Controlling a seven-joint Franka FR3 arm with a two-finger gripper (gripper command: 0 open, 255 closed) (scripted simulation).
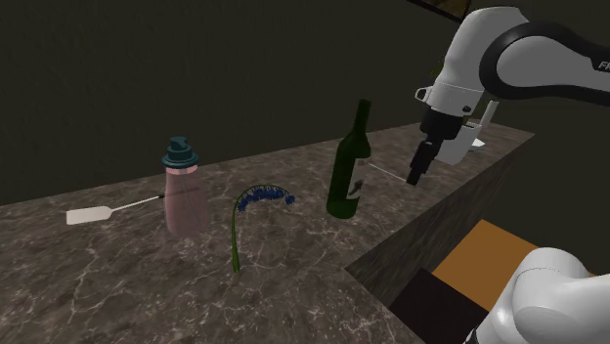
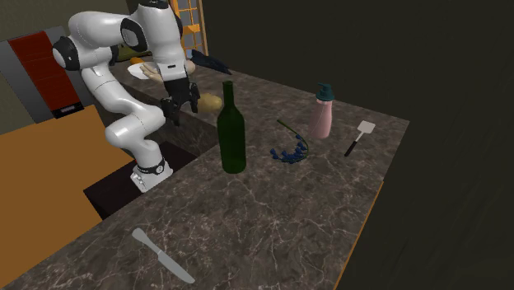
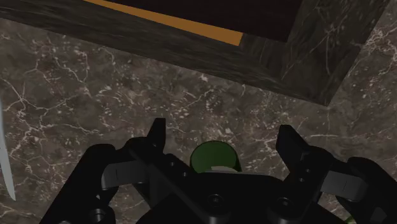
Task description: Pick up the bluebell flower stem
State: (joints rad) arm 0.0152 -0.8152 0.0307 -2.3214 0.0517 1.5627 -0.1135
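Your claw [image 3: 222, 127] is hanging over the marbled counter [image 1: 117, 283], fingers spread and pinching nothing, while the bluebell stem [image 1: 234, 225] is lying well apart from it, beyond the green wine bottle [image 1: 347, 171]. Sweeping straight across low, you are risking toppling that bottle, which is standing between claw and stem, and the thin arched stem may be slipping from a shallow pinch. Past the stem, farthest from the claw, the spatula [image 1: 88, 215] and the pink capped bottle [image 1: 184, 195] are waiting, the pink one crowding any overshoot.

bluebell stem [image 1: 238, 227] | green, curved, blue blossoms | lying on dark marble counter [image 1: 117, 283]
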